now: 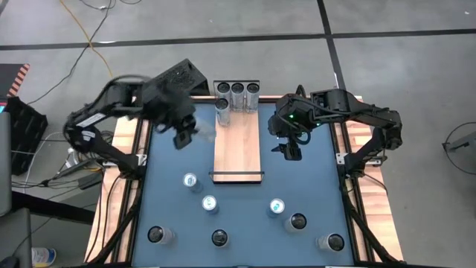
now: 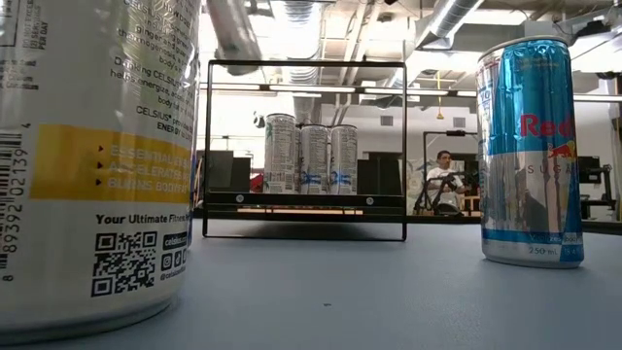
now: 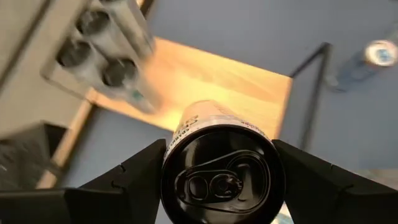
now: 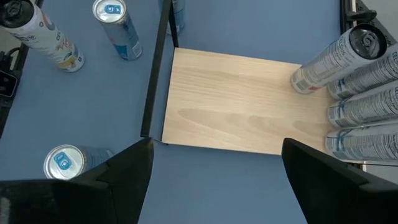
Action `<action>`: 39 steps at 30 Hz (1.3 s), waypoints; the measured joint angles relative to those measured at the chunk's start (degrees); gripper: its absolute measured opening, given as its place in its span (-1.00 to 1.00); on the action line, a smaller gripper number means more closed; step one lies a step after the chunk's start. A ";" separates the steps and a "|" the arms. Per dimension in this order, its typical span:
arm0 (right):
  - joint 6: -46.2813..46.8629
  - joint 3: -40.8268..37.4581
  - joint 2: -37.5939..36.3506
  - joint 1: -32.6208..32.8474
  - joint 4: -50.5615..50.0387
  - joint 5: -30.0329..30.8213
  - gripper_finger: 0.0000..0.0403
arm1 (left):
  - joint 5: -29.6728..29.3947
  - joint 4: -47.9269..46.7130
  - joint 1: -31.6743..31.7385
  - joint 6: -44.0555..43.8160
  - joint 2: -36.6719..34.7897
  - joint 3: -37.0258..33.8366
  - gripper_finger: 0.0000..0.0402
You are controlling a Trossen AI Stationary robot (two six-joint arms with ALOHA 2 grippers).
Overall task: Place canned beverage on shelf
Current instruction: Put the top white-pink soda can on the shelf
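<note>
High view: shelf (image 1: 238,145) holds four cans (image 1: 236,95).

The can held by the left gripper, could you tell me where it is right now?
In the high view, the left gripper holds the can above the blue table, just left of the shelf, near the four cans at its far end.

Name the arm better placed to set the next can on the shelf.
Left. The left gripper already grips a can beside the shelf. The right gripper hangs open and empty by the shelf's other long edge.
</note>
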 joint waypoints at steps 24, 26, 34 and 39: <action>-0.42 0.00 0.00 0.00 -2.44 0.04 0.68 | 17.88 5.60 19.35 40.78 29.79 17.93 0.24; -0.41 0.00 0.00 0.00 -2.46 0.04 0.68 | 17.57 6.22 19.67 41.33 30.56 17.93 0.24; -0.42 0.00 0.00 -0.37 -2.68 0.14 0.68 | 18.31 6.63 19.47 44.92 34.98 17.92 0.24; -0.42 0.00 0.00 -0.42 -3.18 0.28 0.68 | 19.04 6.02 18.92 46.97 36.66 17.93 0.24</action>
